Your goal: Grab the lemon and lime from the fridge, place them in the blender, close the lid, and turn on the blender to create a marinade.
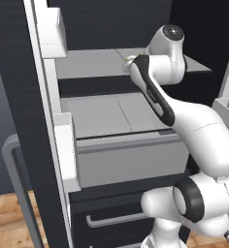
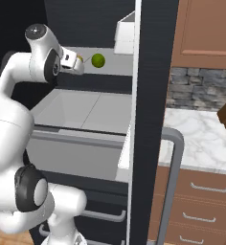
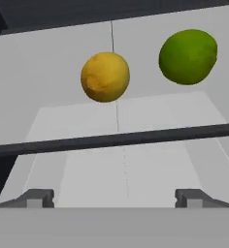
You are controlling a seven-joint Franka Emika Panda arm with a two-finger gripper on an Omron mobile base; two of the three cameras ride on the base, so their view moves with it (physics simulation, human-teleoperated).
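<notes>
On the upper fridge shelf (image 2: 105, 72), hand view: lemon (image 3: 105, 77) left of centre, lime (image 3: 188, 56) to its right and slightly higher in frame. The two fruits sit near each other but apart, with pale grey shelf visible between them. Both rest around the middle of the shelf, ahead of the gripper (image 3: 115, 197).

Gripper state: the two dark fingertips (image 3: 36, 197) stand wide apart at the bottom of the hand view, nothing between them. The lemon lies roughly on the line midway between the tips, but farther in; no contact with either fruit. A dark horizontal bar (image 3: 116, 139) crosses the hand view between the fingertips and the fruits.

Right base view: arm reaches from lower left up into the fridge (image 2: 153, 95), hand at the level of the upper shelf. Gripper (image 2: 79, 62) points toward the lime (image 2: 98, 60), which sits just beyond it on the shelf. A sliver of the lemon (image 2: 79, 58) shows at the hand's tip, mostly hidden. Below is a second pale grey shelf, then a drawer (image 2: 72, 155).

Left base view: fridge door (image 1: 43, 121) open at left, with white bins (image 1: 53, 31) mounted on it. The arm's wrist covers the fruits and the fingers from this side.

Right of the fridge, right base view: marble counter (image 2: 196, 134) over brown drawers.
</notes>
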